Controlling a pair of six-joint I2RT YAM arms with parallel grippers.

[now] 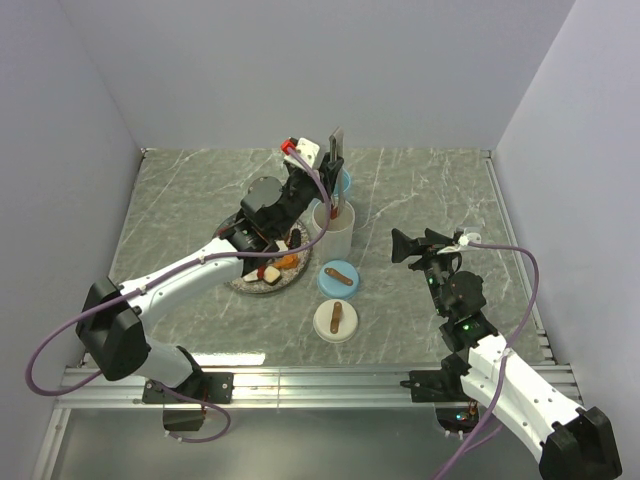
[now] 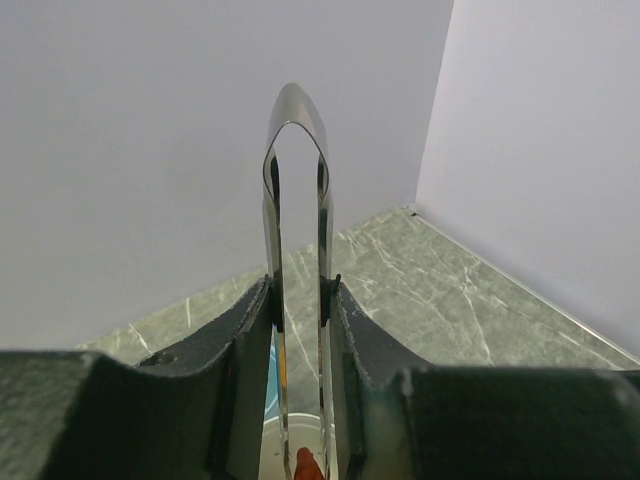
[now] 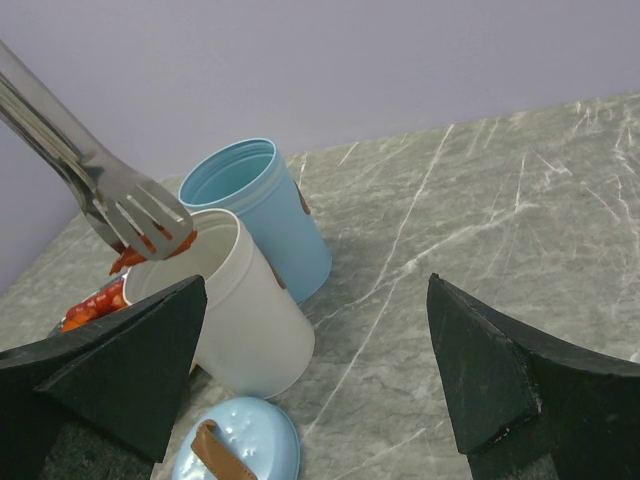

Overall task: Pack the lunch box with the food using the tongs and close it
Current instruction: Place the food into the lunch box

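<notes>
My left gripper (image 1: pixel 322 180) is shut on the grey metal tongs (image 1: pixel 335 150), holding them upright with the joined end (image 2: pixel 295 110) up. Between the tongs' forked tips (image 3: pixel 150 212) sits a red-orange piece of food (image 3: pixel 150 247), right over the mouth of the lunch box's white cup (image 3: pixel 245 310). Behind that cup stands the open blue cup (image 3: pixel 262 205). More food (image 1: pixel 270 268) lies on the plate (image 1: pixel 245 283) by the left arm. My right gripper (image 1: pixel 418 245) hangs open to the right of the cups, with nothing between its fingers (image 3: pixel 120 360).
A blue lid (image 1: pixel 339 279) and a white lid (image 1: pixel 337 320), each with a brown strip handle, lie on the marble table in front of the cups. The walls close in at the back and on both sides.
</notes>
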